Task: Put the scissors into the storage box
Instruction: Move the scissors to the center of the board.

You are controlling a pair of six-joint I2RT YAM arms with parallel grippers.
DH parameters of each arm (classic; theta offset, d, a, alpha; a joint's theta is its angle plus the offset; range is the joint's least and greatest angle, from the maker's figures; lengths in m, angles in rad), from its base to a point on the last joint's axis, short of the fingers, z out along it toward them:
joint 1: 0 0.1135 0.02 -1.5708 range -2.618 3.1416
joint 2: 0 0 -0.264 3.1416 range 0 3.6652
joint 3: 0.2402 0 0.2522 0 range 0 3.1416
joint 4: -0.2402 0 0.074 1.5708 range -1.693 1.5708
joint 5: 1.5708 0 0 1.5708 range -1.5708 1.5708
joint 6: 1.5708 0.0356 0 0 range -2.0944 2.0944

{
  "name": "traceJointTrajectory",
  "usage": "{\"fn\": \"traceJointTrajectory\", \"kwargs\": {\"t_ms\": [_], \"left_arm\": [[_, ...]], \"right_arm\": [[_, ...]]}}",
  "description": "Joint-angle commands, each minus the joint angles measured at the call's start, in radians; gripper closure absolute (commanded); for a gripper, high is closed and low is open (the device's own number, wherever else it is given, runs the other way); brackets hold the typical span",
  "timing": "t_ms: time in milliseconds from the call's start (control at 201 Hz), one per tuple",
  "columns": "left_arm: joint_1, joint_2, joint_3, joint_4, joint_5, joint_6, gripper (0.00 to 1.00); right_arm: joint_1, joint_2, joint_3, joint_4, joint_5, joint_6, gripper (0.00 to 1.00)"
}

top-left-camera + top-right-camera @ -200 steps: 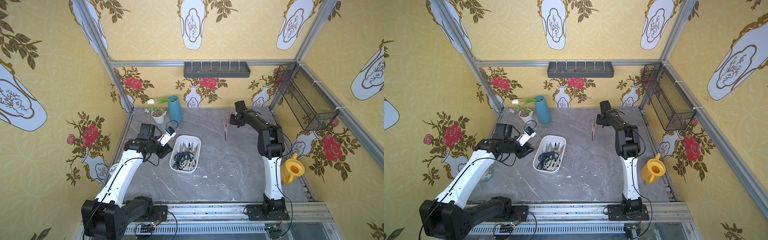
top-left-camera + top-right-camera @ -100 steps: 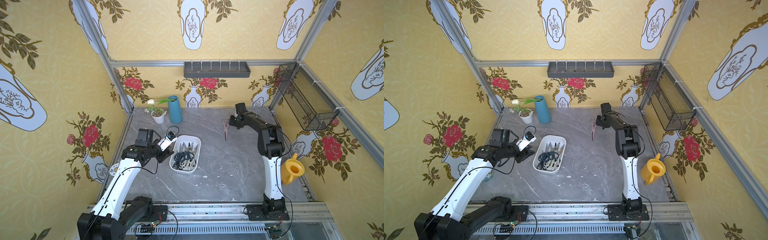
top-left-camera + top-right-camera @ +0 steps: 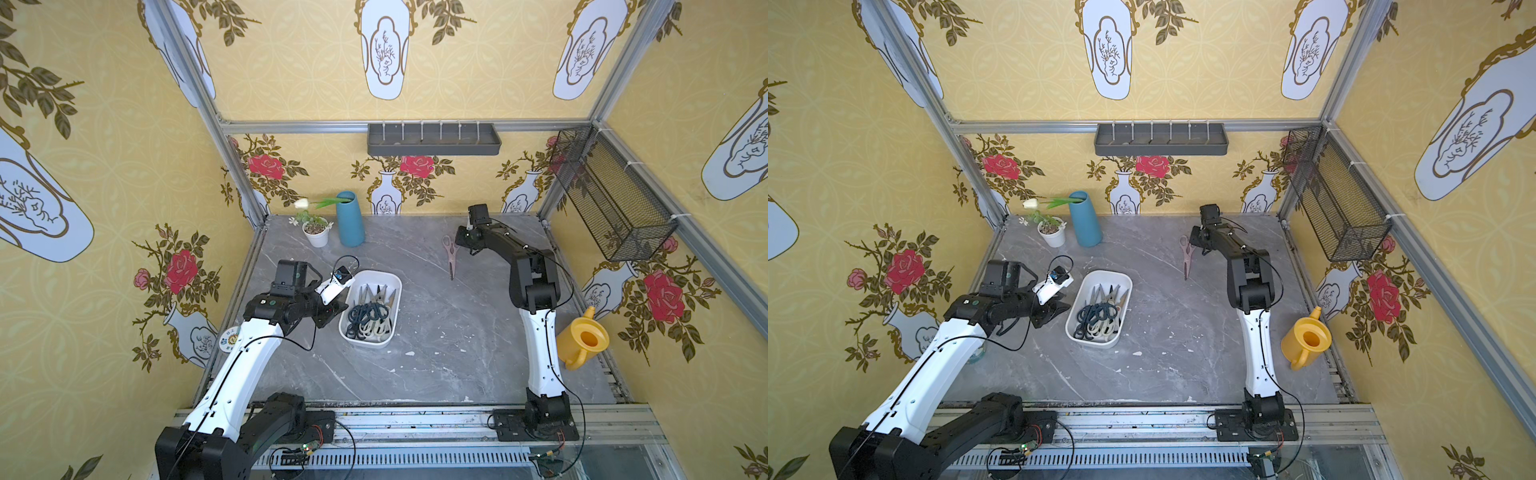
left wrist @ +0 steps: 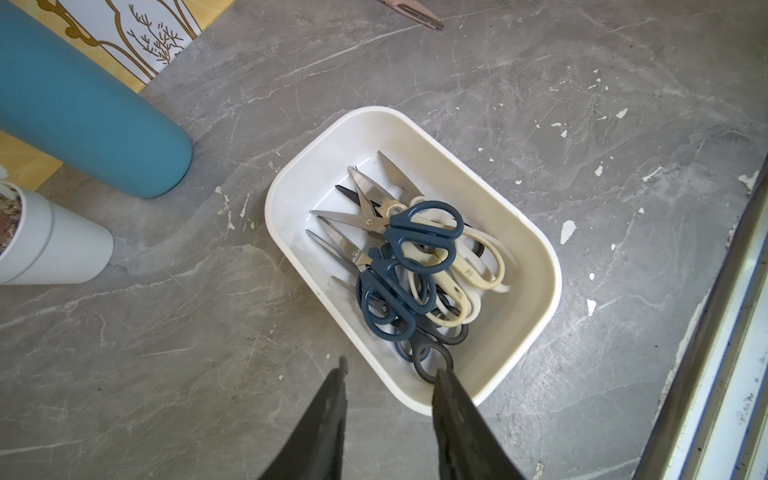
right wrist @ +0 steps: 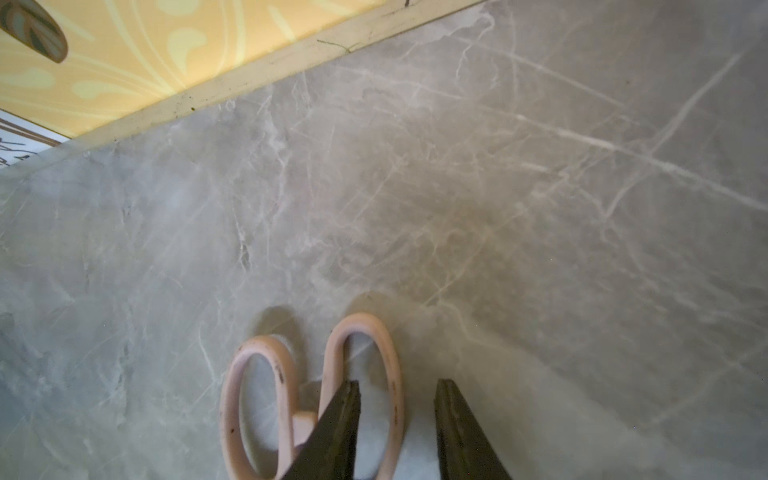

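The right gripper (image 5: 397, 384) sits part-open astride one handle loop of the pink scissors (image 5: 257, 411) on the desk (image 3: 436, 332), well apart from the storage box (image 4: 540, 266). The left gripper (image 4: 390, 368) hangs empty, jaws apart, over its pile of scissors (image 4: 415, 257).

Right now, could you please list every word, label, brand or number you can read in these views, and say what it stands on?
No text here can be read.
Round sticker on the left arm: there is print, too small to read.
Dark mark on a handle of the cream scissors: too small and blurred to read.
The wallpaper shows only pictures, no words.
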Motion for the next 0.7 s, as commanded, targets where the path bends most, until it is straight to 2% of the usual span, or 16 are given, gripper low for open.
{"fn": "traceJointTrajectory", "kwargs": {"t_ms": [0,115,224,433,558,692], "left_arm": [[0.001,-0.009,-0.017,0.02,-0.002,0.02,0.6],[0.0,-0.017,-0.026,0.031,-0.012,0.022,0.6],[0.001,-0.025,-0.04,0.044,-0.023,0.03,0.6],[0.001,-0.064,-0.073,0.07,-0.029,0.074,0.6],[0.0,-0.082,-0.073,0.074,-0.02,0.079,0.6],[0.002,-0.094,-0.073,0.075,-0.004,0.069,0.61]], "right_arm": [[0.016,0.051,0.052,-0.215,0.065,-0.021,0.73],[0.059,0.08,0.069,-0.34,0.192,-0.071,0.78],[0.09,0.069,0.034,-0.4,0.262,-0.085,0.83],[0.125,-0.075,-0.193,-0.41,0.233,-0.075,0.94],[0.185,-0.194,-0.357,-0.43,0.235,-0.074,0.96],[0.243,-0.322,-0.544,-0.444,0.201,-0.013,1.0]]}}
